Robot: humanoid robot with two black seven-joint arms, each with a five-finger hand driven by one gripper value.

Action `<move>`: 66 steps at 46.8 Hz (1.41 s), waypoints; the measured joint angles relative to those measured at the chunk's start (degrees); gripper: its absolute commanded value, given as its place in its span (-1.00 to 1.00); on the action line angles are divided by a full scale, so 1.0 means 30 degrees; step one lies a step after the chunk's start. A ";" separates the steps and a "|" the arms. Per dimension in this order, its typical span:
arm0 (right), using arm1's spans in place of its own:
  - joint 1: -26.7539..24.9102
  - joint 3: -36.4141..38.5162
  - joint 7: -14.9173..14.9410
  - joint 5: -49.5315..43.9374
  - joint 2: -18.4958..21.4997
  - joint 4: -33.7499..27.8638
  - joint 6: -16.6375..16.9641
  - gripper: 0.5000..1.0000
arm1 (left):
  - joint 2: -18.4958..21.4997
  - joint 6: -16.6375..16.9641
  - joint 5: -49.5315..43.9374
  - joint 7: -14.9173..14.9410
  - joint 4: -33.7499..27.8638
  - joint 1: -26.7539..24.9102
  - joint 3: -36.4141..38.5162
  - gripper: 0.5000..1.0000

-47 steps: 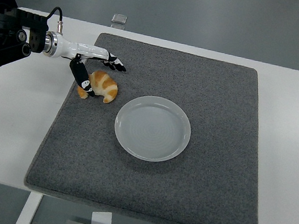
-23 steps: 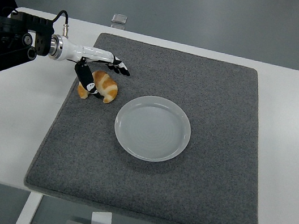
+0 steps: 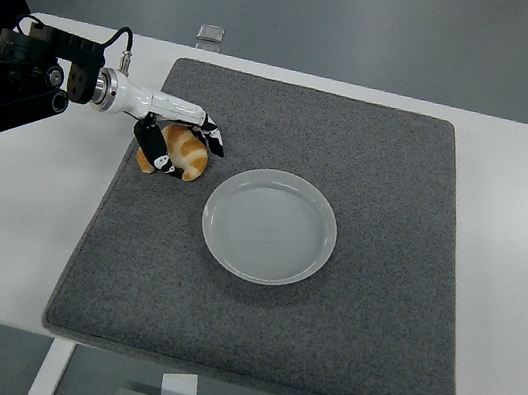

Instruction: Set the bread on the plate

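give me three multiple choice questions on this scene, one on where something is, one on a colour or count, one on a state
1. Where does the bread lie relative to the plate?
A. on the plate
B. on the mat, up and to the left of the plate
C. off the mat, on the bare table

2. What colour is the mat?
A. dark grey
B. red
C. yellow

3. What is the state of the plate?
A. stacked with bread
B. upside down
C. empty

Answers:
1. B, the bread sits on the mat near its upper left corner, apart from the plate.
2. A, the mat under both things is dark grey on the white table.
3. C, nothing lies in the plate, while the left hand is curled around the bread.
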 measured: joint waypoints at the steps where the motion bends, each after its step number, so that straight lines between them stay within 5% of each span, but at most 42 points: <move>1: 0.0000 0.0000 0.0000 0.0002 0.0000 0.0000 0.0001 0.81 | 0.0014 -0.0016 0.0001 -0.0015 -0.0001 -0.0005 0.0000 0.40; 20: 0.0001 0.0000 0.0000 0.0031 0.0000 0.0020 0.0023 0.81 | 0.0397 -0.0090 0.0249 -0.0152 0.0025 -0.0381 0.0462 0.23; 26: 0.0001 0.0000 0.0000 0.0031 0.0000 0.0016 0.0008 0.81 | 0.0398 -0.0085 0.0761 -0.0177 0.0168 -0.0394 0.0496 -0.05; 31: 0.0001 0.0000 -0.0001 0.0031 0.0000 0.0022 0.0008 0.81 | 0.0398 -0.0045 0.0869 -0.0177 0.0175 -0.0405 0.0498 -0.53; 34: 0.0000 0.0000 -0.0001 0.0031 0.0000 0.0018 0.0007 0.81 | 0.0398 -0.0008 0.0958 -0.0178 0.0166 -0.0404 0.0498 -0.99; 55: 0.0000 0.0001 -0.0002 0.0029 0.0000 0.0008 0.0002 0.81 | 0.0311 0.0664 0.1627 -0.0183 0.0053 -0.1170 0.0285 -1.00; 66: 0.0000 0.0029 -0.0003 -0.0006 0.0000 0.0000 0.0001 0.81 | 0.0699 0.0330 0.0045 -0.0213 -0.0414 -0.3466 0.0175 -1.00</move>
